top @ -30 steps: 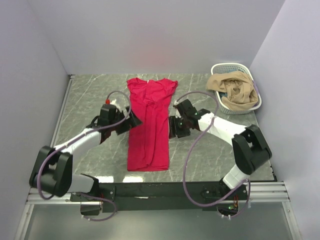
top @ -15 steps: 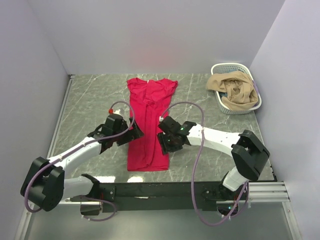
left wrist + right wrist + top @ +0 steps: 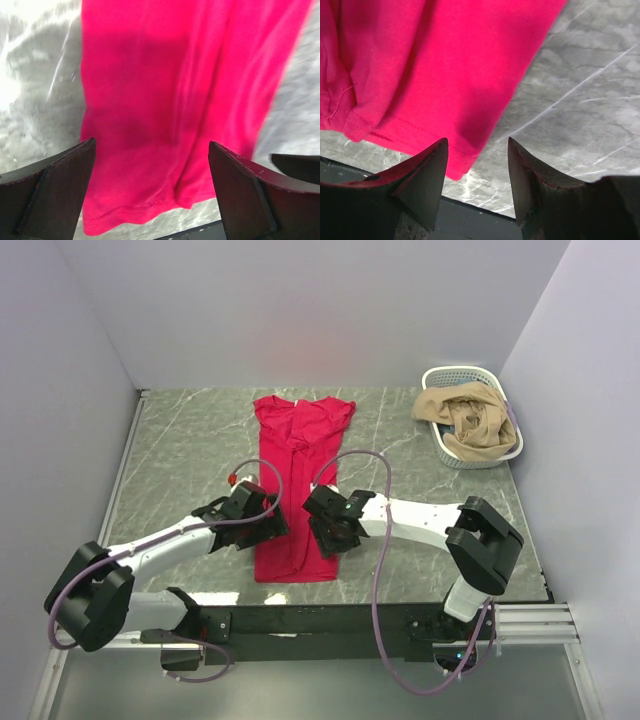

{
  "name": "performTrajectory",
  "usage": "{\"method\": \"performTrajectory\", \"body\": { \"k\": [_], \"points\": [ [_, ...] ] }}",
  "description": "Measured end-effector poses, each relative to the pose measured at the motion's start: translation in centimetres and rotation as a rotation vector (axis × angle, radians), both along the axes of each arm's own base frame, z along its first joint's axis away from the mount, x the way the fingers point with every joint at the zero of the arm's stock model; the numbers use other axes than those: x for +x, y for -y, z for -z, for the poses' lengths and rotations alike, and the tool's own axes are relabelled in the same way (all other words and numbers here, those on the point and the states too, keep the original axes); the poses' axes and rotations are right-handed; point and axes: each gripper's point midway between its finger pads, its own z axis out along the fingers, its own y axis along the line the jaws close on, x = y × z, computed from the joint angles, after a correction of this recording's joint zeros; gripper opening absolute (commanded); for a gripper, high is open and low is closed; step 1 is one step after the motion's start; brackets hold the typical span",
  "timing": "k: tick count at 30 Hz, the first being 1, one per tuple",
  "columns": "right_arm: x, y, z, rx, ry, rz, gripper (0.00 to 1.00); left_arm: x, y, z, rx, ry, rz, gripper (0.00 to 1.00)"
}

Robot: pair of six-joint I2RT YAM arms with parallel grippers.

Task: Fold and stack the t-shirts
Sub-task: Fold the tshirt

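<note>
From the overhead view, the plain crimson-red cloth t-shirt (image 3: pixel 298 465) is lying lengthwise down the middle of the grey marbled counter (image 3: pixel 170 450). It is narrowed into a long strip, with the collar far and the hem near the arm bases. The left end effector (image 3: pixel 268 530) and right end effector (image 3: pixel 328 538) are flanking the hem end. If they are pinching at uneven spots, the fold is likely going askew.

From the left wrist view, the left end effector (image 3: pixel 151 144) is standing wide apart and empty over the t-shirt (image 3: pixel 165 75). The cloth is showing layered, softly creased folds, so a shallow pinch is risking lifting only the top layer.

From the right wrist view, the right end effector (image 3: pixel 477 140) is partly apart, gripping nothing, over the hem corner of the t-shirt (image 3: pixel 435 65). Closing slightly outward is risking catching the bare counter (image 3: pixel 580 100).
</note>
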Motion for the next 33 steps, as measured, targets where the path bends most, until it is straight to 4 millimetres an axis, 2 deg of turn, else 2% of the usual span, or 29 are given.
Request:
{"method": "performTrajectory", "body": {
  "k": [5,10,14,18,33],
  "points": [
    [-0.3,-0.7,0.0,0.002,-0.001,-0.012,0.58,-0.9,-0.5,1.8,0.076,-0.053,-0.009,0.99],
    [-0.4,-0.9,0.7,-0.013,-0.015,-0.015,0.57,-0.6,-0.6,1.9,0.099,-0.056,-0.031,0.99],
    [-0.5,-0.7,1.4,-0.029,-0.026,-0.014,0.49,-0.6,-0.5,2.0,0.112,-0.055,-0.034,1.0],
    [-0.5,-0.4,2.2,-0.06,-0.033,0.004,0.49,-0.7,-0.4,2.1,0.131,-0.053,-0.028,1.0],
    [-0.4,1.1,2.4,-0.072,0.016,0.148,0.56,-1.1,-0.8,2.3,0.162,-0.047,-0.046,1.0]
  ]
}}
